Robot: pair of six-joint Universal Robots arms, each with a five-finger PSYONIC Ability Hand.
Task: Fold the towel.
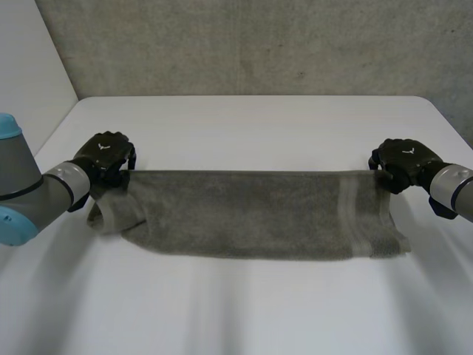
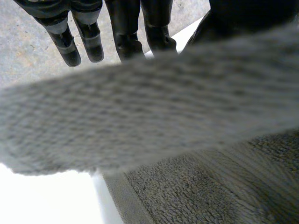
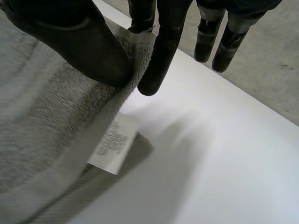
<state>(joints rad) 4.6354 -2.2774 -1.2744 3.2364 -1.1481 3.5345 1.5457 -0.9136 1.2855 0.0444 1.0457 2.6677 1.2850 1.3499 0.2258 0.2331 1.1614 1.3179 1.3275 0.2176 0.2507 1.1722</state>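
A grey-green terry-cloth towel (image 1: 251, 214) with paler woven stripes near each end lies stretched lengthwise across the middle of a white table (image 1: 236, 318). Its far long edge is pulled into a straight line between the robot's two black hands, while the rest of the cloth rests flat on the tabletop towards the camera.

The left hand (image 1: 107, 155) has the far corner at the towel's left end. From the left wrist, a band of towel (image 2: 140, 121) runs raised across the palm, with more of the towel lying on the table below. Two fingers (image 2: 126, 32) meet the cloth's edge opposite the thumb and appear to pinch it. The other fingers hang straight and free.

The right hand (image 1: 403, 164) has the far corner at the right end. From the right wrist, the thumb presses the towel (image 3: 42, 121) against one finger (image 3: 161, 56), a clear pinch. The remaining fingers are straight and touch nothing.

Gripping both far corners likely serves to make that edge taut and level, so it can be carried over evenly to meet the near edge.

A white rectangular care label (image 3: 112, 144) hangs from the towel's hem below the right hand. Its print is too small to read. Each hand's back bears a small white emblem (image 1: 103, 147), not legible as writing. A grey concrete wall (image 1: 259, 44) stands behind the table.
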